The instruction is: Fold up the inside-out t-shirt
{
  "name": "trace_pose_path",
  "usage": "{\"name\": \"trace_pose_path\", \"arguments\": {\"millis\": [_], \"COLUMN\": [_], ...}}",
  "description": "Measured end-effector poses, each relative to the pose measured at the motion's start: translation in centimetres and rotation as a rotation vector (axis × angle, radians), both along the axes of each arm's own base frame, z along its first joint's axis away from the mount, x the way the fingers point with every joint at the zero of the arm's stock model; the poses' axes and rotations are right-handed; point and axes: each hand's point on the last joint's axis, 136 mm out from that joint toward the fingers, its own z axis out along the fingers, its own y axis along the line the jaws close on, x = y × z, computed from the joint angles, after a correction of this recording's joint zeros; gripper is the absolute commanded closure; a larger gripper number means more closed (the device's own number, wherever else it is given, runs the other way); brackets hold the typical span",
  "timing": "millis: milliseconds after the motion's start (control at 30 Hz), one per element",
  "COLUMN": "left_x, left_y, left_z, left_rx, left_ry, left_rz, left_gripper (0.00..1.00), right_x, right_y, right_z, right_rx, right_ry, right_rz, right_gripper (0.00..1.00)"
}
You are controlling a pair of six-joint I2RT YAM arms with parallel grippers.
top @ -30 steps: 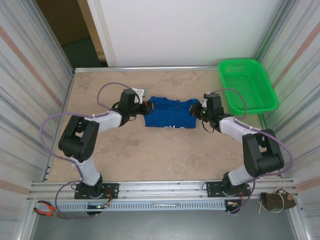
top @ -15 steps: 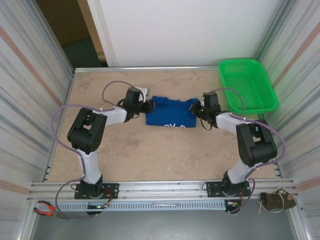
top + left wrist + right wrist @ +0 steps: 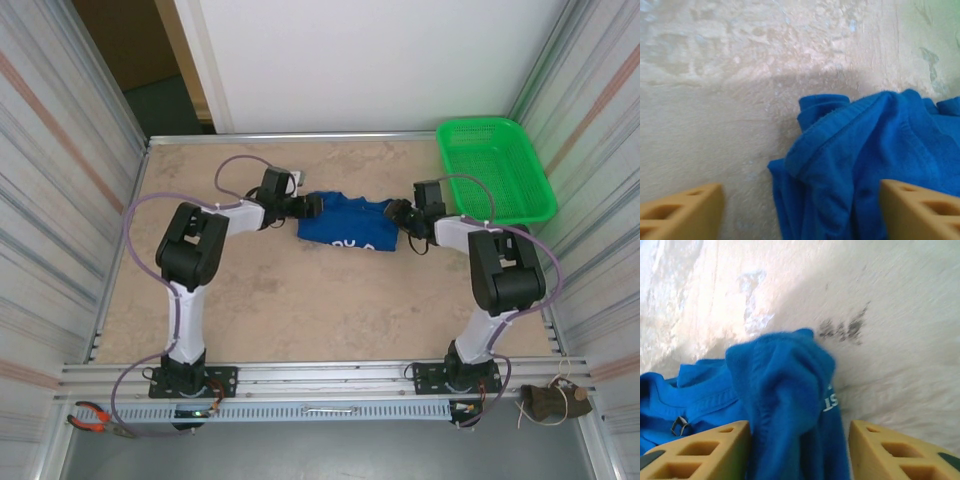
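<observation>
**Both pincers open at the shirt's 2 ends: get a clean grip before the next fold**

The t-shirt (image 3: 345, 222) lies as a short, rumpled band near the far edge of the tabletop (image 3: 300, 310), about midway along it. It is well left of the basket (image 3: 495, 170) in the far right corner.

The left gripper (image 3: 312, 206) sits at the shirt's left end with its jaws wide. A rolled hem lies loose between its fingers (image 3: 695, 210), and it clamps nothing. The right gripper (image 3: 393, 211) sits at the right end, its jaws parted less widely. They straddle a raised hump of cloth, and the fingers (image 3: 880, 445) do not pinch it.

The step looks like re-gripping for another fold. To do it well:
- Each pincer should take all the layers at its end, not just the top ridge.
- Both should lift evenly and carry the edge across together, so the band lands flat rather than twisted.
- The humps at both ends would likely spoil a neat crease.
</observation>
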Motion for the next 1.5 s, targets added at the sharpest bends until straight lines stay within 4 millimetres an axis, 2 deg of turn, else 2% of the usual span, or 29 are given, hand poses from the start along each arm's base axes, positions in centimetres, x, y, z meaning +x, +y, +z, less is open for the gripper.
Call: {"name": "trace_pose_path", "arguments": {"millis": [67, 133, 200, 300, 367, 400, 433, 500, 567, 633, 700, 800, 833, 933, 1000, 1100, 1167, 1300, 1367, 1500], "left_x": [-0.1, -0.2, -0.8, -2.7, -4.6, -5.5, -6.3, -7.6, -8.3, -8.3, -7.9, -7.4, -7.1, -6.3, -6.1, -7.1, -8.3, -9.2, -8.3, -4.6], "left_y": [0.7, 1.6, 2.3, 2.3, 1.0, 0.0, -1.1, -3.6, -5.5, -6.5, -6.8, -6.5, -6.4, -6.1, -5.6, -5.0, -4.3, -3.3, -3.4, -3.4], "left_z": [1.3, 3.5, 7.2, 12.7, 15.2, 15.7, 15.8, 14.5, 12.2, 9.3, 6.3, 3.1, 2.6, 3.0, 3.0, 3.0, 3.2, 4.9, 6.7, 11.4], "left_rx": [-0.001, -0.009, -0.037, -0.118, -0.195, -0.231, -0.267, -0.336, -0.378, -0.401, -0.409, -0.408, -0.413, -0.45, -0.469, -0.484, -0.481, -0.437, -0.382, -0.219], "left_ry": [0.003, -0.013, -0.055, -0.127, -0.159, -0.162, -0.156, -0.106, -0.036, 0.036, 0.105, 0.167, 0.176, 0.163, 0.158, 0.149, 0.159, 0.159, 0.124, -0.037], "left_rz": [0.014, 0.027, 0.033, 0.019, -0.023, -0.051, -0.08, -0.139, -0.17, -0.172, -0.148, -0.11, -0.099, -0.078, -0.062, -0.051, -0.037, -0.018, -0.031, -0.067], "left_gripper": [0.01, 0.01, 0.01, 0.01, 0.01, 0.01, 0.01, 0.01, 0.01, 0.01, 0.01, 0.01, 0.01, 0.01, 0.01, 0.01, 0.01, 0.01, 0.01, 0.01], "right_x": [-0.3, -0.9, -1.9, -3.2, -4.1, -4.5, -4.8, -5.4, -5.5, -5.3, -4.9, -4.5, -4.5, -4.7, -5.1, -5.8, -6.5, -6.3, -5.0, -1.5], "right_y": [-0.9, -1.4, -1.1, 0.2, 1.7, 2.8, 3.8, 6.0, 7.6, 8.3, 8.2, 7.4, 7.1, 6.7, 6.5, 6.6, 6.5, 5.8, 4.8, 2.3], "right_z": [1.5, 3.8, 6.9, 10.4, 11.2, 11.2, 10.8, 9.6, 8.1, 6.5, 4.5, 1.4, 0.3, -2.1, -2.7, -2.3, -1.6, 1.9, 4.3, 7.9], "right_rx": [0.004, 0.013, 0.04, 0.095, 0.127, 0.149, 0.165, 0.198, 0.221, 0.238, 0.246, 0.251, 0.25, 0.261, 0.273, 0.291, 0.294, 0.262, 0.215, 0.113], "right_ry": [-0.02, -0.059, -0.117, -0.19, -0.206, -0.199, -0.188, -0.147, -0.111, -0.077, -0.042, 0.016, 0.038, 0.083, 0.092, 0.081, 0.074, 0.014, -0.028, -0.095], "right_rz": [-0.02, -0.025, -0.008, 0.046, 0.091, 0.117, 0.142, 0.191, 0.222, 0.23, 0.21, 0.172, 0.158, 0.145, 0.139, 0.145, 0.149, 0.158, 0.153, 0.137], "right_gripper": [0.41, 0.42, 0.46, 0.6, 0.71, 0.77, 0.81, 0.9, 0.93, 0.94, 0.95, 0.95, 0.96, 0.97, 0.97, 0.96, 0.92, 0.7, 0.6, 0.53]}}
